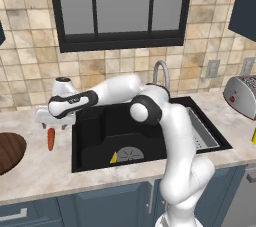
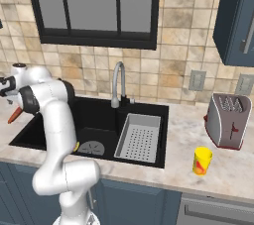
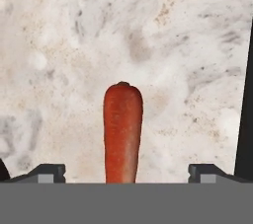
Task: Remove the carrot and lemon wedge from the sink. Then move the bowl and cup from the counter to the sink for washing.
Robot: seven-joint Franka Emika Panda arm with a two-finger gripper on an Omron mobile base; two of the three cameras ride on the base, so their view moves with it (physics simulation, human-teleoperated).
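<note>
The claw (image 3: 123,176) stands wide over the counter (image 1: 35,176) left of the sink (image 1: 90,143), the carrot (image 1: 50,139) lying loose and untouched directly between its tips (image 3: 48,172); risk: it may roll toward the basin edge.

- Reaches left from the lower right, arm (image 1: 150,106) bent over the sink (image 1: 95,141).
- Hangs over the worktop (image 1: 45,171) just left of the sink, hand (image 1: 51,127) pointing down.
- Lies flat on the worktop below the hand, carrot (image 1: 50,139).
- Lies on the sink floor beside the round drain (image 1: 131,154), lemon wedge (image 1: 114,158).
- Sits at the left edge of the worktop, bowl (image 1: 10,151), partly cut off.
- Stands behind the sink, faucet (image 1: 161,71); rests on the right, toaster (image 1: 241,96).
</note>
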